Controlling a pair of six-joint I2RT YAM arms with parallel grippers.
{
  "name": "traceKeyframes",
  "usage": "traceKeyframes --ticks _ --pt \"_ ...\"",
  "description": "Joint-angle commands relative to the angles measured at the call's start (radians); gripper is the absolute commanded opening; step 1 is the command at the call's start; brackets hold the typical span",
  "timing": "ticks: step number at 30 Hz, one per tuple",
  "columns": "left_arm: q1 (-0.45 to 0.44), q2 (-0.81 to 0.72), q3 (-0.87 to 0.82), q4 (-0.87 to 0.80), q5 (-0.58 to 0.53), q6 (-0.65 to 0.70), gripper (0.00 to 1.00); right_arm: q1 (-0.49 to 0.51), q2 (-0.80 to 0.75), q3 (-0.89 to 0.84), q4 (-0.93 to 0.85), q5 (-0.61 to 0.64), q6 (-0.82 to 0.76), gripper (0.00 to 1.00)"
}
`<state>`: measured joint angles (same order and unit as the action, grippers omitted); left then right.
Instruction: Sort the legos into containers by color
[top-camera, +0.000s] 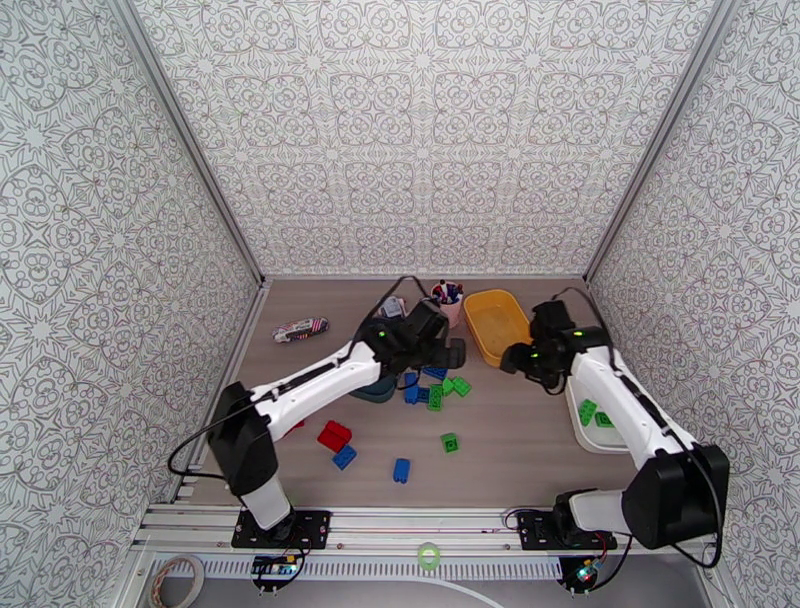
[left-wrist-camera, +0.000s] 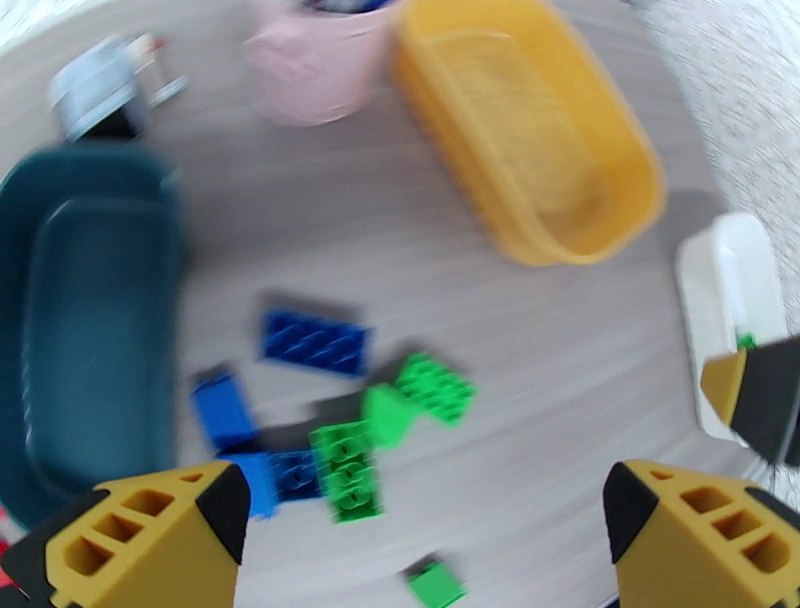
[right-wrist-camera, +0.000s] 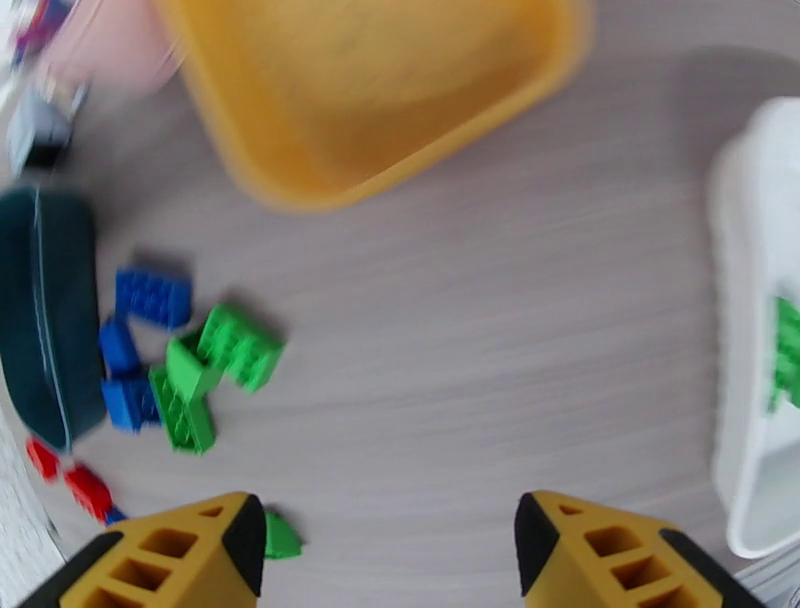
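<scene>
A small pink plastic cup of pens (top-camera: 447, 298) stands at the back of a grey wood-grain table (top-camera: 520, 450), a striped wrapped packet (top-camera: 300, 329) lying well apart to its left. Three sides are enclosed by ornate patterned wall panels (top-camera: 420, 130).

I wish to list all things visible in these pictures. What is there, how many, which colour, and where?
dark teal tray: one, centre left
yellow tray: one, empty, back centre
white tray: one, right side
green legos: six, four at centre, two in the white tray
blue legos: six, four beside the green ones, two nearer the front
red legos: at least two, front left
pink cup of pens: one, left of the yellow tray
striped packet: one, back left
tape roll: one, pale, bottom left corner of the top view
left gripper: yellow-tipped, open, above the blue and green legos
right gripper: yellow-tipped, open, holding nothing
</scene>
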<state>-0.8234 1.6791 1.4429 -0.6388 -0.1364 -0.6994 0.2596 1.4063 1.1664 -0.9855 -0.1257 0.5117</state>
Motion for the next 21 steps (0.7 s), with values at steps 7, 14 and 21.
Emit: traceKeyframes --ticks 7,14,21 --pt "0.05 -0.233 -0.278 -0.017 -0.075 -0.208 0.99 0.352 0.093 -0.04 0.021 -0.022 0.085 0.7" --pt "0.034 -0.419 -0.499 -0.026 -0.075 -0.348 0.99 0.537 0.164 -0.12 0.094 -0.022 0.175 0.69" --pt "0.012 -0.536 -0.609 -0.061 -0.093 -0.416 0.99 0.624 0.268 -0.129 0.135 0.001 0.217 0.64"
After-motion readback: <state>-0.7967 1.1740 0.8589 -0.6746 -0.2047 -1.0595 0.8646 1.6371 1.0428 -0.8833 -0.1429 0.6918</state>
